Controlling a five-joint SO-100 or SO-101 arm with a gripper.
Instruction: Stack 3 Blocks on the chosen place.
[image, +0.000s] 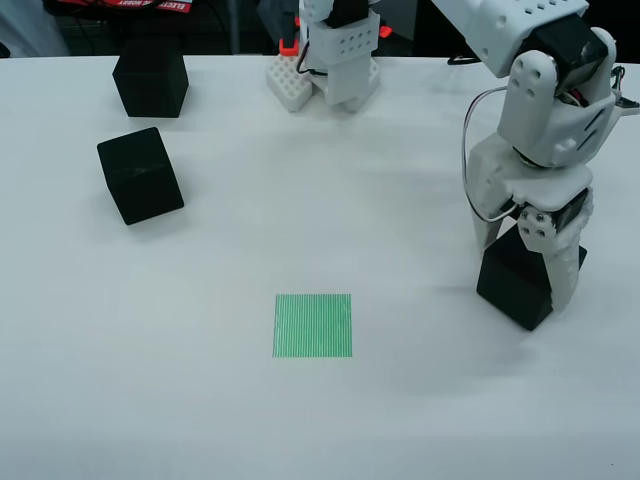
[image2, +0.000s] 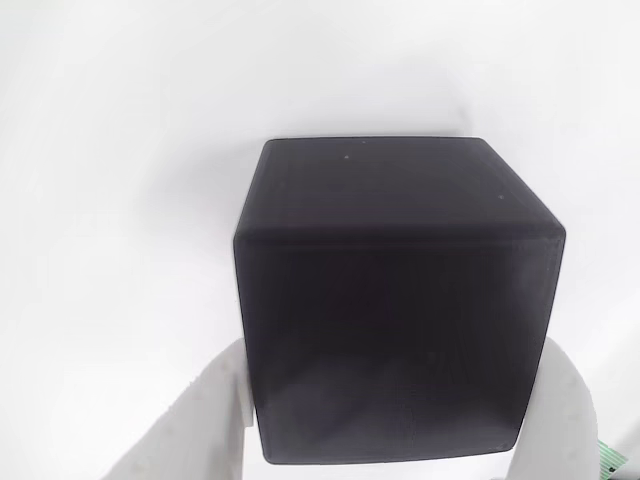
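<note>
Three matte black cubes, plain, edges slightly rounded. One cube (image: 515, 280) sits at the right of the view from above, just above the white table (image: 400, 200), with the white gripper (image: 528, 285) closed around it; the view that rides on the gripper shows that cube (image2: 395, 300) between both white fingers (image2: 200, 420). Second cube (image: 140, 175) lies skewed at left; third cube (image: 151, 80) stands behind it near the far edge. Green striped square (image: 313, 325), flat and bare, lies centre-front, well apart from all three.
</note>
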